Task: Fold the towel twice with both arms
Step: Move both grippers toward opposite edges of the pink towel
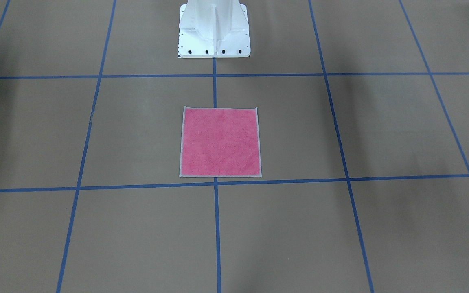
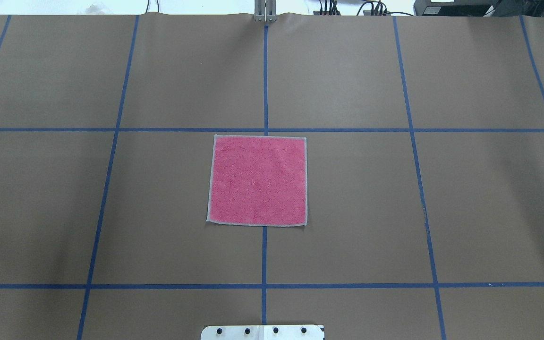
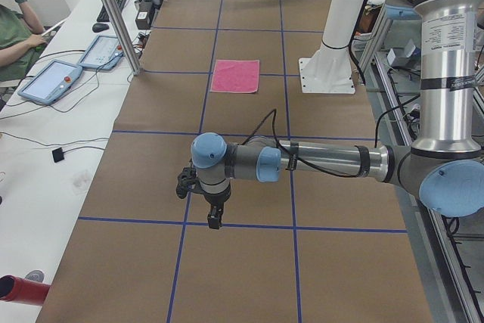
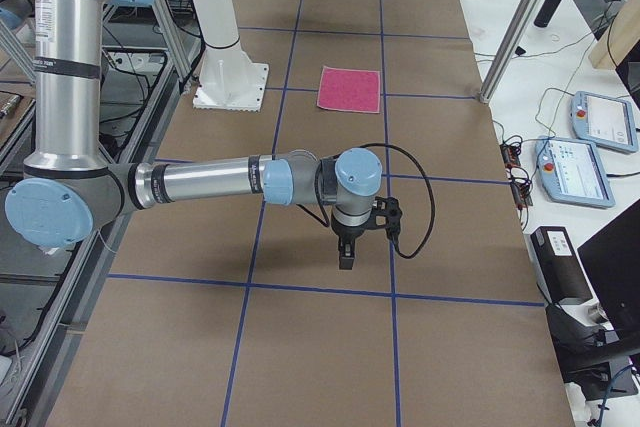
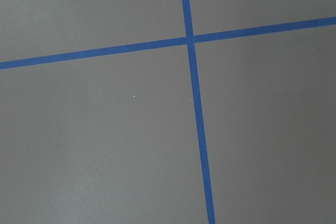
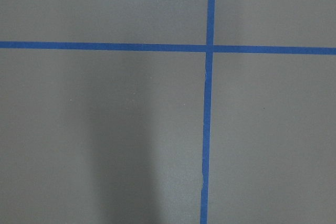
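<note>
Brown paper (image 2: 347,198) covers the whole table, and blue tape (image 2: 265,75) divides it into large rectangles. Lying flat and unfolded near the middle is the towel (image 1: 220,142), pink face up, with its light grey border showing on all four sides. It straddles the central tape line, which runs under it, and it sits between two cross lines; the edge farthest from the robot stops just short of one of them. Between the towel and the white pedestal (image 1: 214,28) there is a strip of bare paper. Neither arm appears in the overhead or front-facing views. From the table's left end, the left arm (image 3: 325,160) reaches out low and nearly level over the paper. The left gripper (image 3: 215,217) points straight down close to a tape line, well apart from the towel. From the opposite end, the right arm (image 4: 200,182) is posed much the same way, and the right gripper (image 4: 346,257) hangs over the paper just short of a cross line, also far from the towel. Both pincers are seen only from the side, so I cannot tell whether either one is wide or narrow. Both wrist cameras show only paper and a crossing of tape lines. At a white bench beside the table, a seated person (image 3: 19,32) in green is near two pendant controllers (image 3: 49,81).
</note>
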